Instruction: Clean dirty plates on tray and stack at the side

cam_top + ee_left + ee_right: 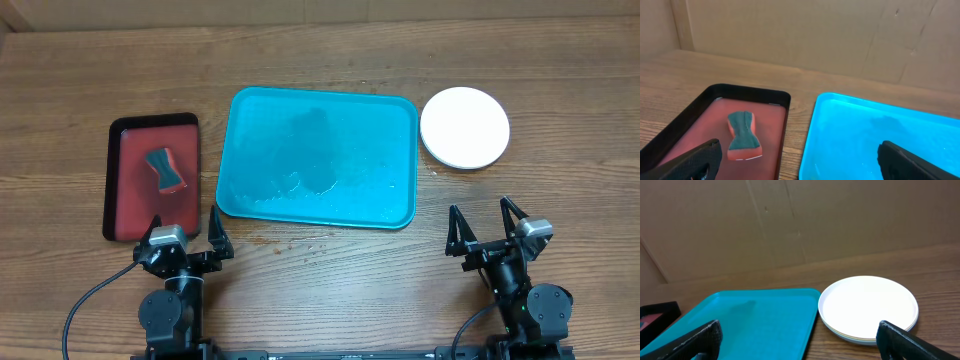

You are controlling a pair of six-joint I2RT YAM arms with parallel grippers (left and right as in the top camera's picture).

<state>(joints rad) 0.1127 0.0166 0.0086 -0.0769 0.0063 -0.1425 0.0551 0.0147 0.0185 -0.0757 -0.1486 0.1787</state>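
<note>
Resting: left end effector (185, 228) and right end effector (481, 214) spread wide, holding nothing.
The plates (464, 127), white on top, sit stacked on the table (330, 290) at the tray's (300, 130) 3 o'clock; judged light, stiff, slippery: grip the rim.

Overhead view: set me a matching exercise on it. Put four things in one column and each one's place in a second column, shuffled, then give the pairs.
Things
1. sponge
2. teal tray
3. white plate
4. dark red tray

Places
A. on the table, to the right of the teal tray
B. between the dark red tray and the white plate
C. lying in the dark red tray
D. furthest left of the four

Pairs: 1-C, 2-B, 3-A, 4-D
</note>
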